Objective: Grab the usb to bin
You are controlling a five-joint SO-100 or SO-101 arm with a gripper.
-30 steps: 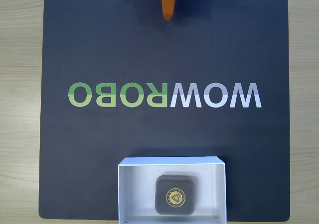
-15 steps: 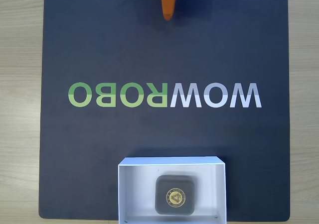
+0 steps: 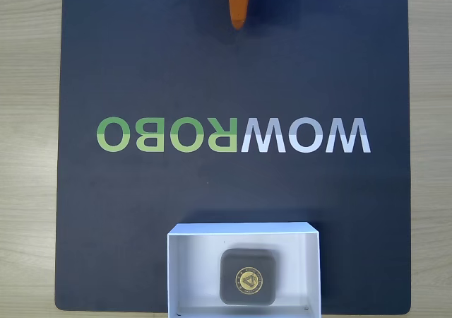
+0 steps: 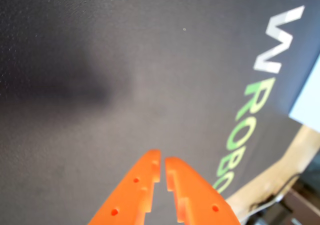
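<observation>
Jaws nearly shut on nothing, gripper (image 4: pixel 161 161) parked over bare mat (image 3: pixel 141 212) at its far edge, usb (image 3: pixel 248 278) lying flat inside bin (image 3: pixel 191 261) at mat's near edge; task judged finished, next move needing nothing beyond resting clear.

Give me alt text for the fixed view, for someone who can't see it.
A small dark grey usb case lies flat inside a shallow white bin at the bottom edge of a dark mat printed with WOWROBO upside down. The orange gripper pokes in at the top edge, far from the bin.
</observation>
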